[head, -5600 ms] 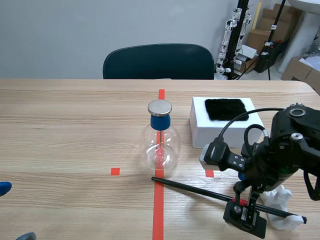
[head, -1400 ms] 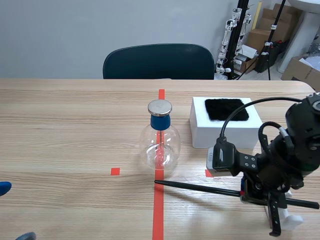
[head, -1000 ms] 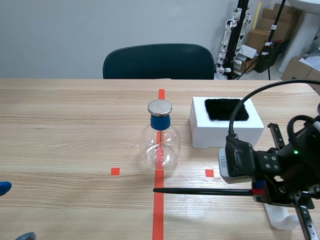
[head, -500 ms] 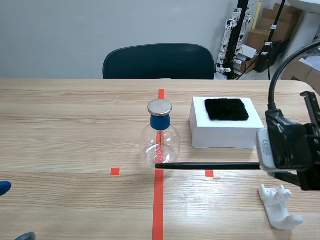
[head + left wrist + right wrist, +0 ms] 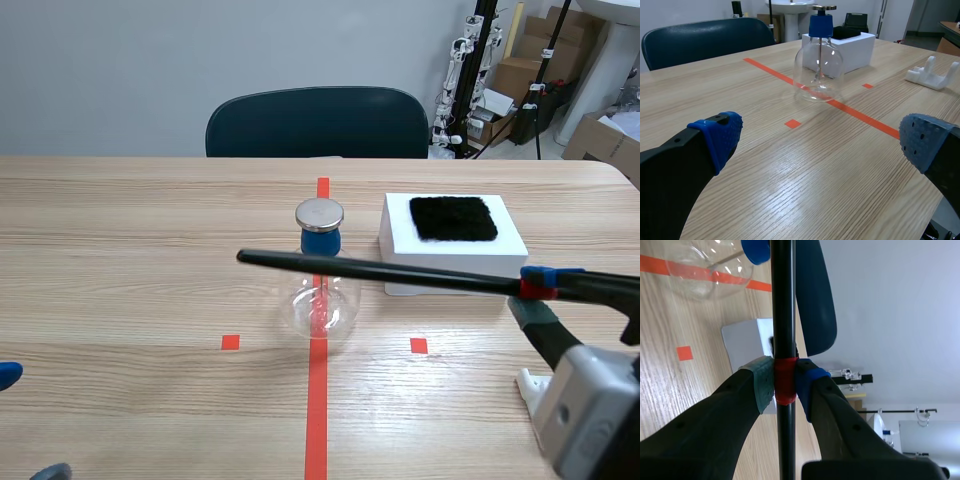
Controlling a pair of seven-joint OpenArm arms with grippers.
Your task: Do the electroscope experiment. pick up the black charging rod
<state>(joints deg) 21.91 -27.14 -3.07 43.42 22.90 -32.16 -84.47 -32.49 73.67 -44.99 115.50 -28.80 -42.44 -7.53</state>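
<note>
Scene view, left to right: left tool [image 5: 28, 424] low at the surface [image 5: 150, 300] edge, fingers apart, holding nothing; glass flask [image 5: 320, 305], blue collar, metal cap, on the red tape line; black charging rod [image 5: 380, 270] in the air, near level, crossing before the flask's neck; white box [image 5: 450, 268] bearing black cloth [image 5: 453, 218]; right tool [image 5: 538, 288] clamped on the rod's red band.
</note>
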